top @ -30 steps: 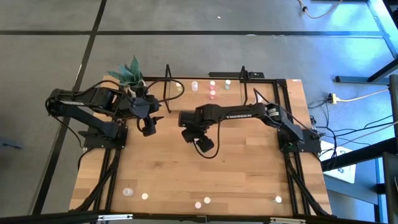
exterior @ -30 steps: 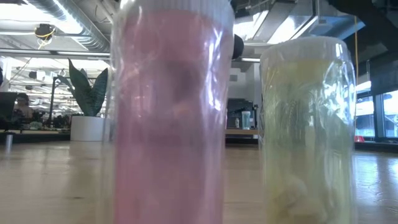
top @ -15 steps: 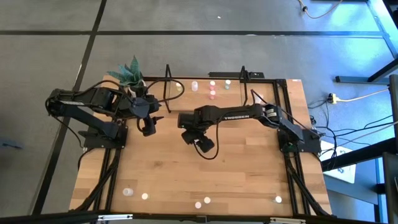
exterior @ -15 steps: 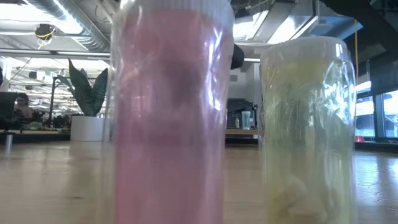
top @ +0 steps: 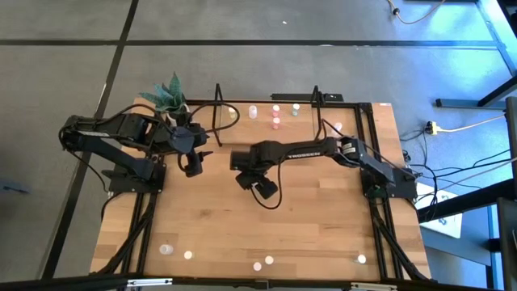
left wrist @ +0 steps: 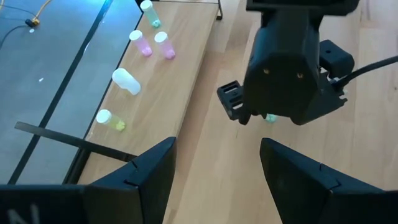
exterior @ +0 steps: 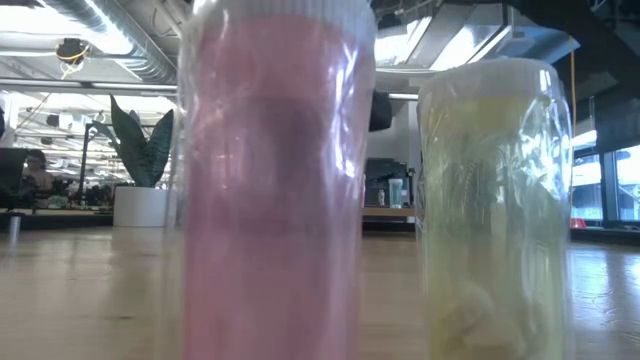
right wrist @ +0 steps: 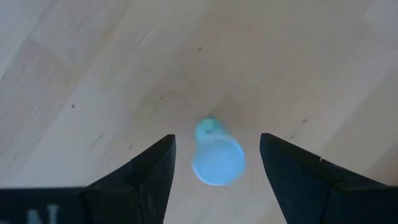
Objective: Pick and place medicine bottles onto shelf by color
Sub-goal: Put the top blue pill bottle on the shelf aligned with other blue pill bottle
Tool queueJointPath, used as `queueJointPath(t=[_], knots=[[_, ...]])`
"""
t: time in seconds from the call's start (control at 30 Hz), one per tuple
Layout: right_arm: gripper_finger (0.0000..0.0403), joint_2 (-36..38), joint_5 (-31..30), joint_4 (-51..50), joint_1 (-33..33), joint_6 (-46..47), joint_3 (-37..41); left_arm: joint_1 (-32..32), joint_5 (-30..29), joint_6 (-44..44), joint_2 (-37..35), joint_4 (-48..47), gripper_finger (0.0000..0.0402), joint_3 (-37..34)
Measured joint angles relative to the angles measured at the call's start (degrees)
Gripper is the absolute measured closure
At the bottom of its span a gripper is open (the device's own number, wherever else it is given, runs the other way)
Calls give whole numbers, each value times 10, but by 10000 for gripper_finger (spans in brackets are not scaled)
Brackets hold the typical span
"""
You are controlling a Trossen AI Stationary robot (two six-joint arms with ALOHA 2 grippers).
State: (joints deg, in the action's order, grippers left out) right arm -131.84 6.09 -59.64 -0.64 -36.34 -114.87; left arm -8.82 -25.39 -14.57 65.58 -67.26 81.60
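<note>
A pale blue-green bottle (right wrist: 217, 155) stands upright on the tabletop (right wrist: 93, 68) right under my right pincer (right wrist: 217, 180). It sits in the gap between my two fingers (right wrist: 140, 180), which are spread wide on either side of it and touch nothing; I have no hold on it. From above, my right pincer (top: 250, 179) hangs over the middle of the tabletop (top: 307, 226), a little toward the back, and hides the bottle beneath it. My left wrist camera catches just a sliver of that bottle (left wrist: 269, 117) under the right pincer's dark body.

Behind it, along the back edge, is the shelf (top: 266, 123) with its light board and thin black end frames. On the board stand a yellowish bottle (left wrist: 110, 119), a white one (left wrist: 125, 81), two pink ones (left wrist: 140, 43) and a greenish one (left wrist: 150, 13), set in a row.

My left pincer (top: 192, 167) waits just beside the shelf's left end, fingers (left wrist: 149, 180) apart and empty, pointing across at the right one.

Near the front edge, more bottles (top: 188, 255) are scattered well apart. Two of them, a pink bottle (exterior: 272, 180) and a yellowish bottle (exterior: 492, 200), stand close against the low camera and fill its view.

A potted plant (top: 168, 95) sits at the back left corner.
</note>
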Motion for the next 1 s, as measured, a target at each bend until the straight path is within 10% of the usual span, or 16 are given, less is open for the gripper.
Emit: queueJointPath(t=[1.0], knots=[[244, -10, -4, 29, -1, 3, 46, 0, 0, -1, 0, 0, 176, 0]])
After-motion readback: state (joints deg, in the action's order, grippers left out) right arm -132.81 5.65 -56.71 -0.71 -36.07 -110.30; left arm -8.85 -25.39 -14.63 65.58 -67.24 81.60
